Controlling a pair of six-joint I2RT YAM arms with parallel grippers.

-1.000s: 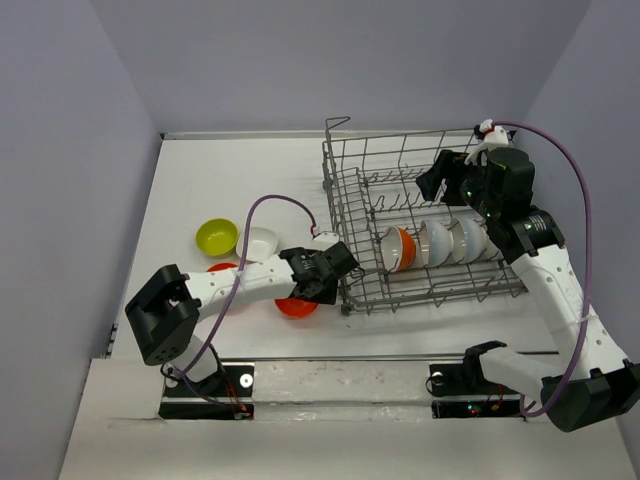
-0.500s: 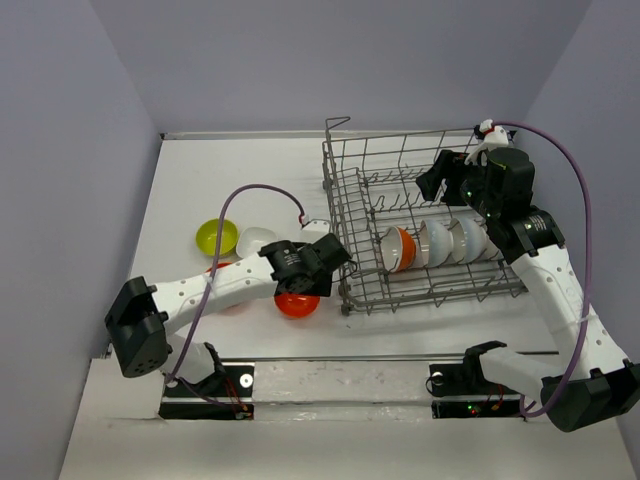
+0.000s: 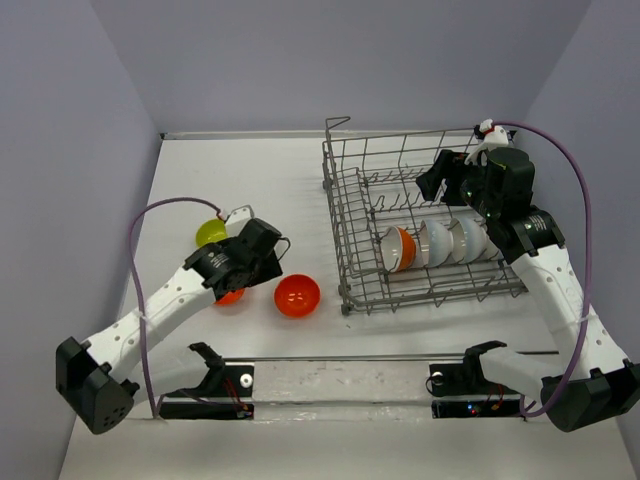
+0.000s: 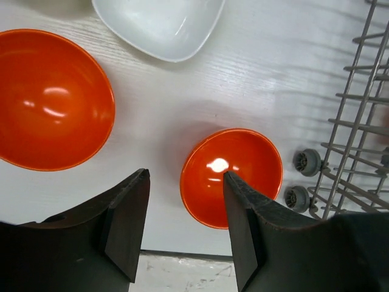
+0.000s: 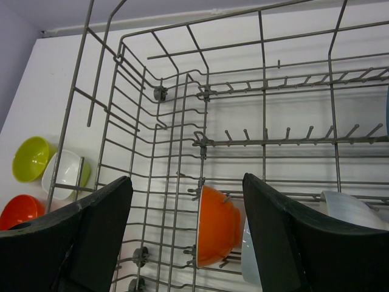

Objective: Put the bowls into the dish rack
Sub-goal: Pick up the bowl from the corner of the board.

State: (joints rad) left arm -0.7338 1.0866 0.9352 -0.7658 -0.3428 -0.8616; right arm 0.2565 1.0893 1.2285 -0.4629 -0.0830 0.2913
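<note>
Wheels (image 4: pixel 307 162) of dish rack (image 3: pixel 342 235) beside orange bowl (image 4: pixel 234 173)

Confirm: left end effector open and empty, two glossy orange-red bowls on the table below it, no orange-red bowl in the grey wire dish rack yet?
Wrong on the rack. One glossy orange-red bowl already stands on edge in the grey wire dish rack, as the right wrist view shows. The rest holds: left end effector open and empty, two more orange-red bowls below it.

cut off: white bowl (image 4: pixel 159 24) by top edge; hidden: orange bowl (image 3: pixel 232 297) mostly under left arm (image 3: pixel 165 302)
</note>
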